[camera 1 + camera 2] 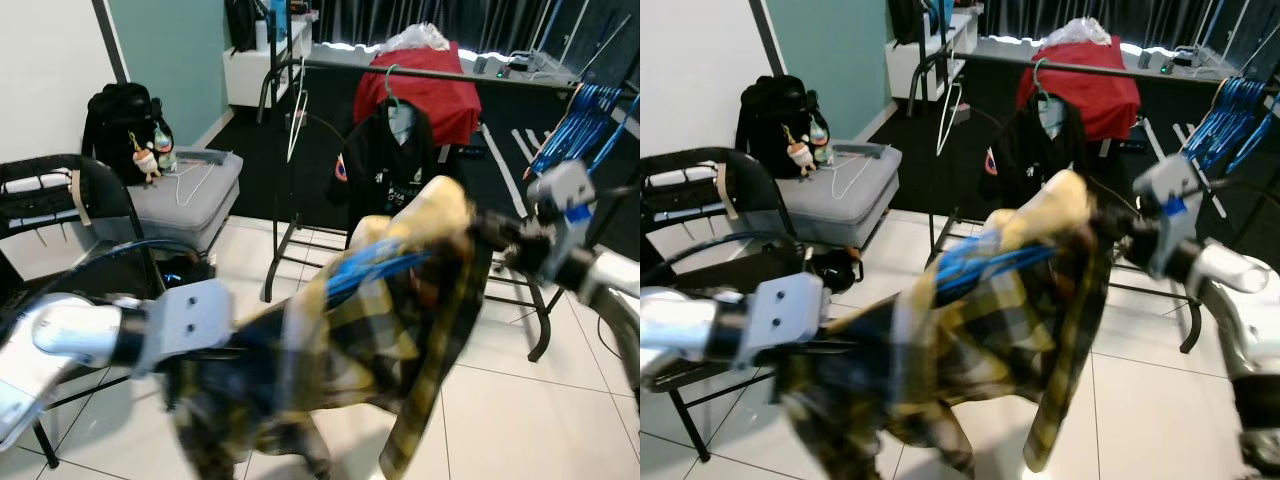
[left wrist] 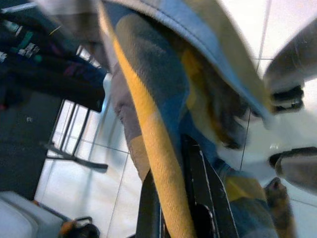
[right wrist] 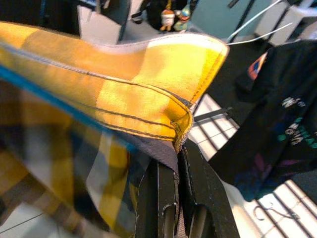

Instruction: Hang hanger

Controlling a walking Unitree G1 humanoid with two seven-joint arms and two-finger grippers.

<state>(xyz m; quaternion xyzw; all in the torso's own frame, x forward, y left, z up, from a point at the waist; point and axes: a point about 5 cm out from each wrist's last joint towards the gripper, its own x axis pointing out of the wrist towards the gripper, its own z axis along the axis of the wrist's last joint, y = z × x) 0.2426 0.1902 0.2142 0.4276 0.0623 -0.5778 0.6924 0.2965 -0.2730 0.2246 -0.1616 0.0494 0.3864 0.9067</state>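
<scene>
A black clothes rack (image 1: 420, 74) is seen ahead of both grippers and higher than them, its top rail running crosswise to the robot's line of sight, with a black shirt (image 1: 392, 160) already hung on it and a red cloth (image 1: 432, 92) behind. Between the two grippers a yellow plaid shirt (image 1: 370, 330) on a blue hanger (image 1: 385, 268) is stretched, its long axis sloping from low at the left gripper (image 2: 176, 218) up to high at the right gripper (image 3: 181, 208). The rail is judged to be nearer the right gripper, which is raised toward it, so the coming move appears to turn on lifting the hanger forward and upward from that end. In each wrist view the black fingers (image 3: 198, 188) are closed together with plaid fabric pinched between them. The hanger's hook cannot be made out in the blur, so its direction relative to the rail cannot be told.
</scene>
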